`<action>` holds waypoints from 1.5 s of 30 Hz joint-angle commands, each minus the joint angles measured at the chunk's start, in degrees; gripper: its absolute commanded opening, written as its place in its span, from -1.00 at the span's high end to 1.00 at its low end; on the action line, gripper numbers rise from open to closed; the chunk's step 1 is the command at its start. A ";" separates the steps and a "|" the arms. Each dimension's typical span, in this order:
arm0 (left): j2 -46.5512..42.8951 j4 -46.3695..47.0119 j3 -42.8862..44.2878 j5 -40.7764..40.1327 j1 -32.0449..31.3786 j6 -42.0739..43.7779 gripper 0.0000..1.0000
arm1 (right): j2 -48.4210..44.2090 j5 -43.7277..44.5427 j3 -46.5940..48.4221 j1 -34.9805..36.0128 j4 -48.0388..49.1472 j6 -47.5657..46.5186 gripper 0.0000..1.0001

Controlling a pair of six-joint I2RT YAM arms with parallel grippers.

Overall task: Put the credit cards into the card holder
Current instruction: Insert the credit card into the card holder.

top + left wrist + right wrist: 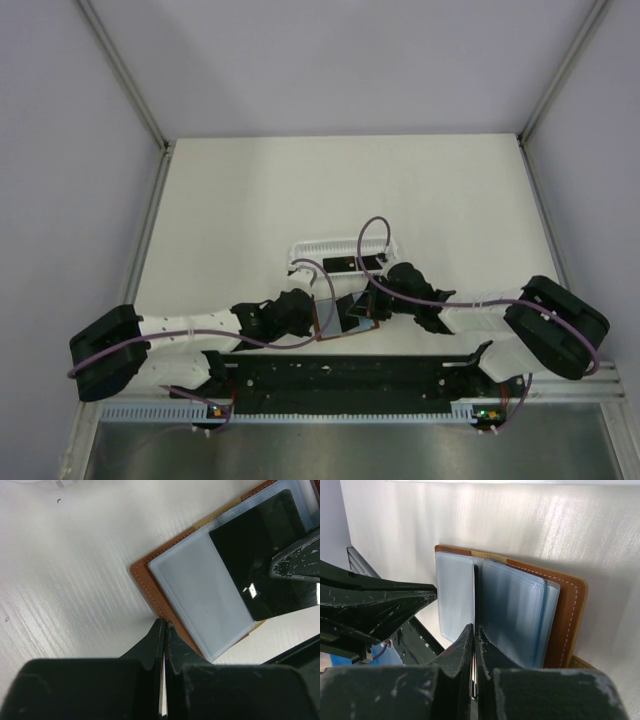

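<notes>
The brown card holder (352,325) lies open between both grippers, its bluish clear pockets (200,595) facing up. My left gripper (164,622) is shut on the leather edge (150,582) of the card holder. My right gripper (475,628) is shut on a black credit card (475,587), seen edge-on there, standing in between the clear pockets (515,615). In the left wrist view that credit card (260,550) shows as a black rectangle with a small light mark, partly inside a pocket, with a right finger (297,562) over it. Two more credit cards (338,263) lie in the white basket.
The white slotted basket (300,247) stands just behind the card holder. A black rail (340,380) with the arm bases runs along the near edge. My left gripper (380,605) fills the left of the right wrist view. Grey walls close in the table on both sides.
</notes>
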 commanded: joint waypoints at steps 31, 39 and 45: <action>2.52 2.76 1.89 0.75 0.03 0.92 1.00 | 11.19 -8.93 -0.85 -1.08 15.94 3.82 1.00; 2.43 2.84 1.71 0.75 0.12 0.48 1.00 | 12.60 -10.17 1.17 0.33 15.68 2.59 1.00; 1.73 2.67 1.36 0.67 0.12 0.57 1.00 | 8.92 -8.15 4.33 0.94 7.70 -1.71 0.60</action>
